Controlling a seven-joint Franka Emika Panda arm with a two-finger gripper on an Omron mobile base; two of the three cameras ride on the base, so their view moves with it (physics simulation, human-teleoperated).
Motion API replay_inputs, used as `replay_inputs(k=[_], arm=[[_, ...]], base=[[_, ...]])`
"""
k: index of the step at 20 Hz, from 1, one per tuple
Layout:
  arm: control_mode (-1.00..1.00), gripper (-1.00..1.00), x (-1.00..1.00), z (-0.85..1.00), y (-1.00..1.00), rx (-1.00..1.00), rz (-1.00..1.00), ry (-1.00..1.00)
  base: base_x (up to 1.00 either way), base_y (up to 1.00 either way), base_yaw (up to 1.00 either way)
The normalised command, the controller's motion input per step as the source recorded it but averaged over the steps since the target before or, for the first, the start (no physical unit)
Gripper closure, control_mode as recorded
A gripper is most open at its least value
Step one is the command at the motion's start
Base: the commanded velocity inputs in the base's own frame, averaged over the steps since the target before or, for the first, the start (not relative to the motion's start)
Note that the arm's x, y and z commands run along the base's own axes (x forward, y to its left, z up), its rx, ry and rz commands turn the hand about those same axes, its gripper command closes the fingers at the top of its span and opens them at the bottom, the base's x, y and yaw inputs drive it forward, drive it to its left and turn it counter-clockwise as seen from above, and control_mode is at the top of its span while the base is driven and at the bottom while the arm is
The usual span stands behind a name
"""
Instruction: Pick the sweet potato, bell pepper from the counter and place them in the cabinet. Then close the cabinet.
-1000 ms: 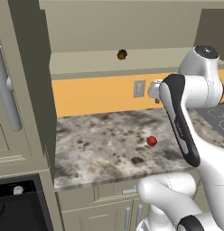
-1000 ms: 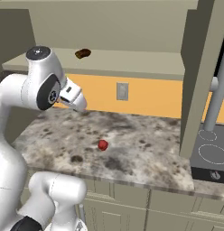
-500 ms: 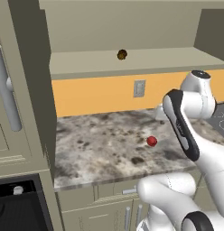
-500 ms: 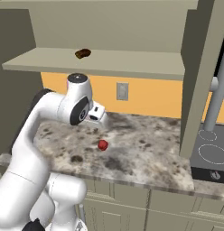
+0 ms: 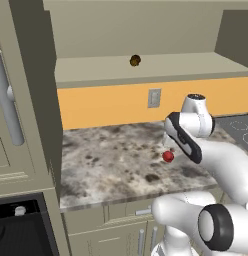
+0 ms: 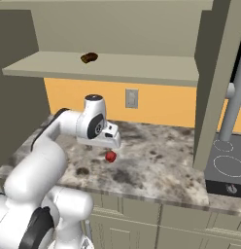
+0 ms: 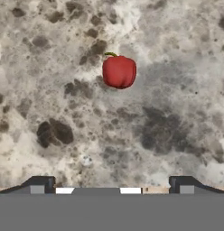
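Pepper pickup pending, potato already shelved

Cabinet first, being the biggest thing: its interior is exposed, one door swung wide at 9 o'clock in the left base view, its bar handle facing the room — it has to stand open until both vegetables are inside. Below it the counter runs as a broad mottled slab, bare except for one small red item.

Arm next: it bends low over the stone, wrist turned down so the hand camera looks straight onto the surface. That pose reads as a hover before a descent. The gripper is released and empty, its two dark fingertips set well apart at 7 and 5 o'clock of the hand view, nothing between them.

Smaller still, the sweet potato lies on the cabinet shelf, its long axis roughly along the shelf's length as the right base view shows it, so that half of the job looks done.

Smallest, the bell pepper sits on the counter at about 12 o'clock of the hand view, ahead of the fingertips and clear of them. It is nearly round, so no real long axis; its green stem points toward 11 o'clock in that view — a grasp across the body seems the sensible choice
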Motion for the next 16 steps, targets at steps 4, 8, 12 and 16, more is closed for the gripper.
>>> replay_inputs(k=[4, 8, 12, 16], arm=[[-1.00, -1.00, 0.17, -0.55, -0.01, -0.08, 0.05, 0.00], [-1.00, -1.00, 0.05, -0.43, 0.00, -0.04, 0.04, -0.05], [-1.00, -1.00, 0.18, -0.31, 0.00, -0.01, 0.02, -0.08], [-1.00, -1.00, 0.35, -0.19, 0.00, 0.00, 0.03, -0.05]], base=[[0.00, 0.00, 0.00], [0.00, 0.00, 0.00], [0.00, 0.00, 0.00], [0.00, 0.00, 0.00]])
